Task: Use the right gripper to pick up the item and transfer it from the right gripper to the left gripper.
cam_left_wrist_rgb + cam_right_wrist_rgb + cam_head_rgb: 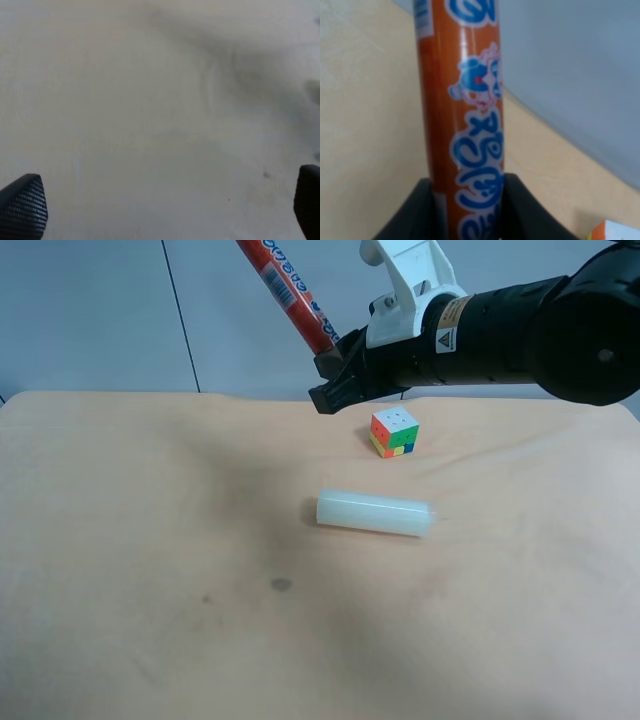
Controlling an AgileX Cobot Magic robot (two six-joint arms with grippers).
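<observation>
Beige worktop (120, 540) from high: right fingers (345, 375) hold an orange tube (290, 290) aloft, near a cube (394, 431) and white roll (373, 512). Right wrist: fingers clamp the tube's lower end. Left wrist: left fingers (22, 207) spread wide over worktop. Gripped so low, the tube might pivot at handover.

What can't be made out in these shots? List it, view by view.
Exterior high: the red-orange printed tube runs off the top edge, upper end unseen.
Right wrist: the tube, clamped in the right gripper, runs out of frame at both ends; lettering is blurred; the multicoloured cube shows only a corner.
Left wrist: the left gripper shows only fingertips over blurred tan tabletop; it is outside the exterior high view.
</observation>
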